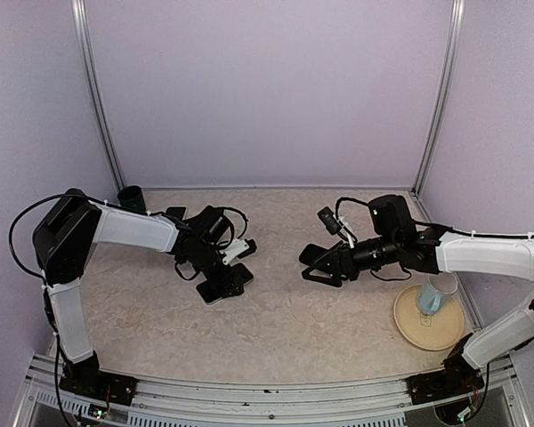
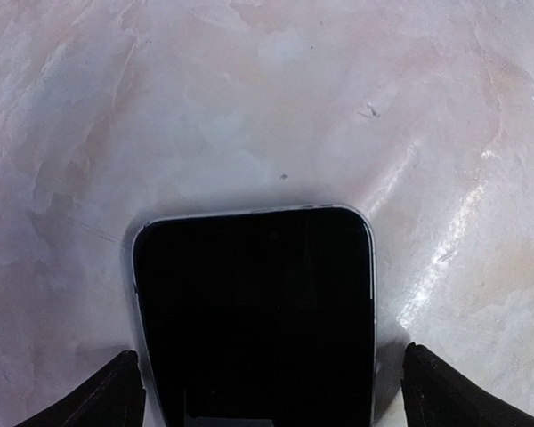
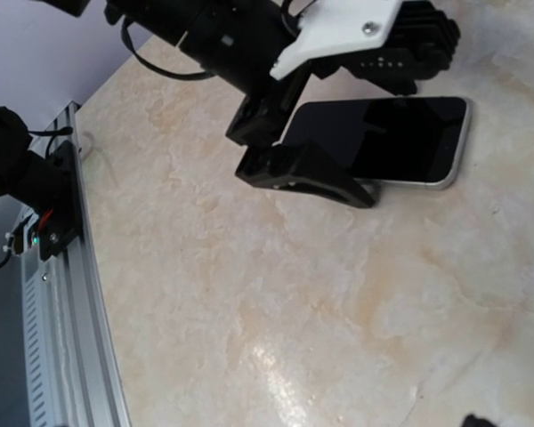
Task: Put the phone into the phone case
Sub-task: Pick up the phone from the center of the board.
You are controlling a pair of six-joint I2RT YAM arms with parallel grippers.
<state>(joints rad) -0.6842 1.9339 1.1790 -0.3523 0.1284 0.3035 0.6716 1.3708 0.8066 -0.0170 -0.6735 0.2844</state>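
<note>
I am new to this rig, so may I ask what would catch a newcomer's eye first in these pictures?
First, the dark-screened phone lying flat on the marbled table, left of centre, with the left gripper open and straddling its end. Opposite it, the right gripper faces the phone, open and holding nothing. At the right edge, a pale blue cup stands on a tan plate.

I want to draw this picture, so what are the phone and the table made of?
The phone looks like glossy black glass in front, with a thin silvery rim that may be metal; its face is dark and smooth. The table looks like polished beige marble or a marble-print top: cloudy veins and bright glare streaks show, but I cannot tell which.
</note>
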